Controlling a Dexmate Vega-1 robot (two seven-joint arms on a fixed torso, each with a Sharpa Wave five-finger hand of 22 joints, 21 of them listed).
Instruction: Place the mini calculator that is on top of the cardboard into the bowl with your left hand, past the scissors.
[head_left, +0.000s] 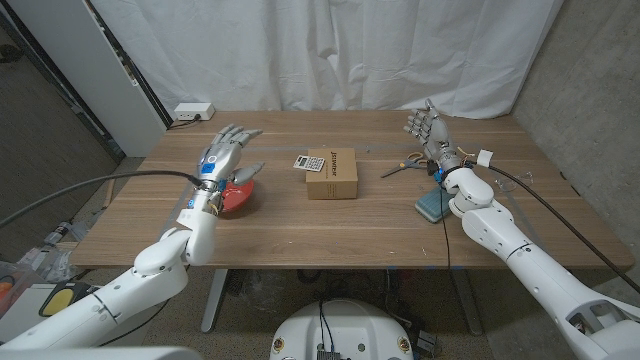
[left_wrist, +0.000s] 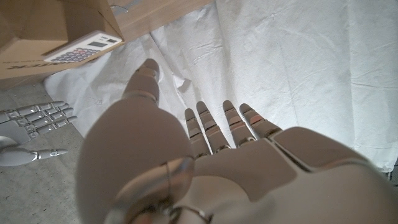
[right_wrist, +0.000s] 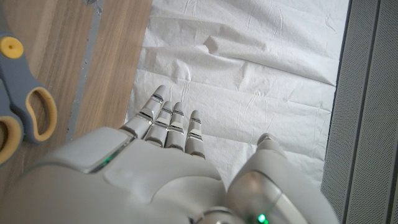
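The mini calculator (head_left: 307, 163) lies on the left end of the top of the cardboard box (head_left: 332, 174), slightly overhanging that edge as the left wrist view shows, so it offers itself to a reach coming from the robot's left. The box sits near the middle of the table (head_left: 300, 230), a little toward the far edge. The left hand (head_left: 222, 157) holds nothing, its fingers spread and pointing toward the far edge, raised over the red bowl (head_left: 237, 196), which sits toward the left edge; I judge it is poised to travel across to the calculator, not yet close to it. The scissors (head_left: 405, 165), with yellow and grey handles, lie to the right of the box toward the right edge, well apart from the bowl, so they do not seem to stand between calculator and bowl. The right hand (head_left: 428, 131) is also empty, fingers apart and upright near the far right of the table just beside the scissors, probably parked out of the way. A teal pad (head_left: 437, 204) lies under the right forearm near the right edge.
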